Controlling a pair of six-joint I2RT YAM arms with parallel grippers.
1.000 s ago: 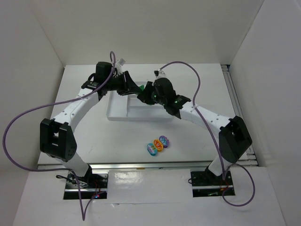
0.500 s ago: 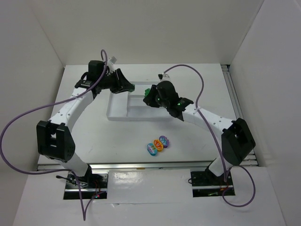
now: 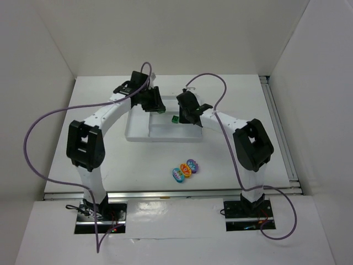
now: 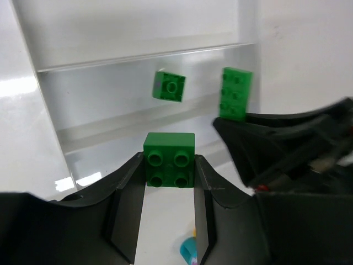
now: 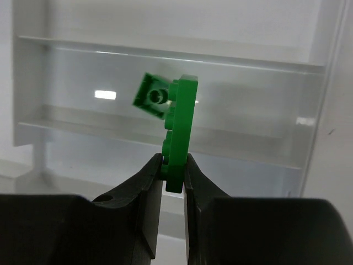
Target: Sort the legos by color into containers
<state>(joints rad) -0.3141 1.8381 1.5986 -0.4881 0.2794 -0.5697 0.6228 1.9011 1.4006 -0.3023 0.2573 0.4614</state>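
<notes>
**Q:** What is held at this stage?

**A:** A square green brick [image 4: 169, 157] is clamped by its sides in the closed left hand [image 4: 168, 168]. A flat green brick [image 5: 179, 121] is pinched edge-on in the closed right hand [image 5: 172, 165]. Both are carried above the tray [image 3: 138, 135], over the compartment where a third green brick [image 4: 169, 86] lies.

**Q:** How is release best performed?

**A:** Each brick should be lowered close to the compartment floor before the fingers are parted. One hand should be released at a time, so that bounce-out and contact between the hands are avoided. The other brick lies in the tray.

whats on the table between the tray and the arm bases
Only a small cluster of rounded toys, orange, teal and purple, lying close together. The top view shows it.
</notes>
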